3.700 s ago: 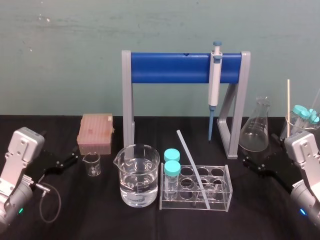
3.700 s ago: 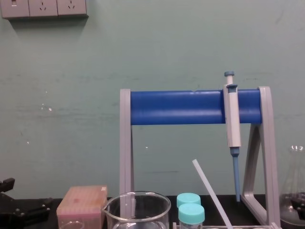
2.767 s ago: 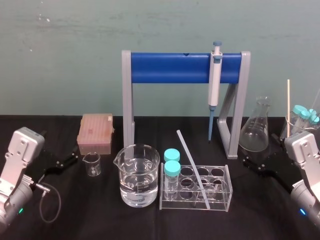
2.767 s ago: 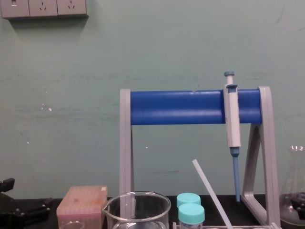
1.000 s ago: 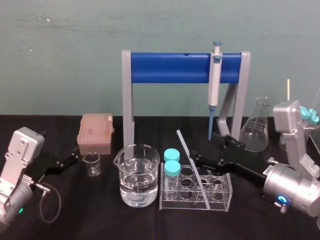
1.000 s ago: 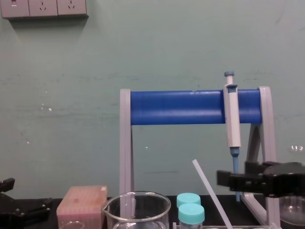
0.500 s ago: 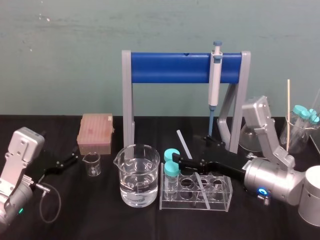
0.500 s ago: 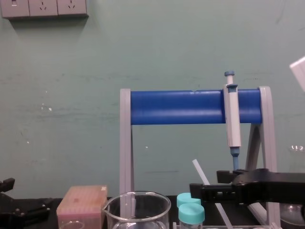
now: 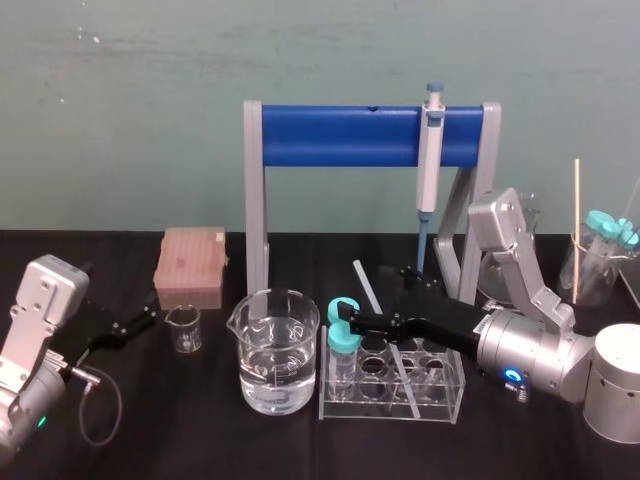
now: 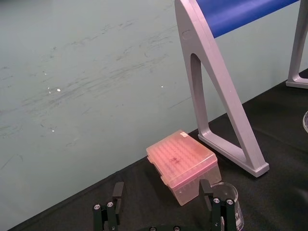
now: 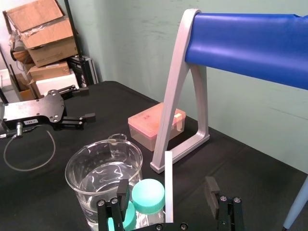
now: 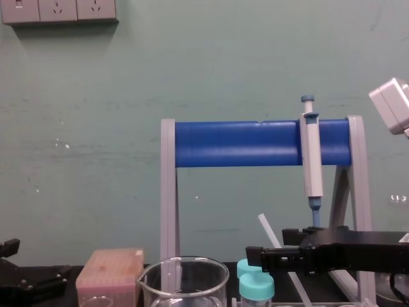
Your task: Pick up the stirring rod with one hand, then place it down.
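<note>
The stirring rod (image 9: 371,297) is a thin translucent white stick leaning in the clear test-tube rack (image 9: 440,398), its top tilted toward the back left. My right gripper (image 9: 366,298) reaches in from the right at the rod's upper part. Its black fingers stand open, one on each side of the rod. In the right wrist view the rod (image 11: 168,175) rises between the two fingers (image 11: 122,191) of the right gripper (image 11: 166,190) without touching either. The chest view shows the same gripper (image 12: 273,246) level with the rod (image 12: 267,229). My left gripper (image 9: 132,324) rests open at the table's left.
A large beaker of water (image 9: 278,350) and two turquoise-capped tubes (image 9: 343,338) stand just left of the right gripper's fingers. Behind is the blue-barred stand (image 9: 340,137) with the hanging pipette (image 9: 430,160). A pink tip box (image 9: 190,265) and a small beaker (image 9: 183,328) sit at the left.
My right arm has swung in from the right edge toward the rack, and its open fingers now flank the rod. The rod and the left arm have not moved.
</note>
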